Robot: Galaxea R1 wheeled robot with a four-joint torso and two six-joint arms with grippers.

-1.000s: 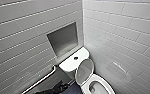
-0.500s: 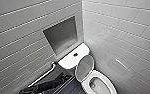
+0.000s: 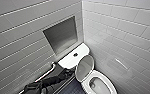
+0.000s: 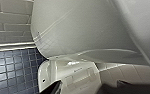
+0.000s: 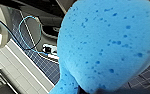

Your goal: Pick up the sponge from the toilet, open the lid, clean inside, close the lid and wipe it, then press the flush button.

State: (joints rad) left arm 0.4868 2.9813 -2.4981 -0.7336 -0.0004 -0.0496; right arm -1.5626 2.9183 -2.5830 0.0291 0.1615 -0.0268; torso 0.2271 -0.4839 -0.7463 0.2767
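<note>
A white toilet [image 3: 102, 80] sits in a grey-tiled corner, its lid [image 3: 84, 67] raised, leaning back towards the tank. The left gripper [image 3: 69, 72] is at the lid's edge, on the toilet's side away from the corner. Its jaws are open. The right gripper [image 5: 96, 88] has its jaws clamped on the narrow end of the bright blue sponge [image 5: 103, 42], above dark floor tiles.

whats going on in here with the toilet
A robot is working at the toilet in a tiled corner. Its left pincer reaches to the edge of the lid, which stands raised over the open bowl. The bright blue sponge looks gripped on the right arm, close to that wrist's camera.
</note>
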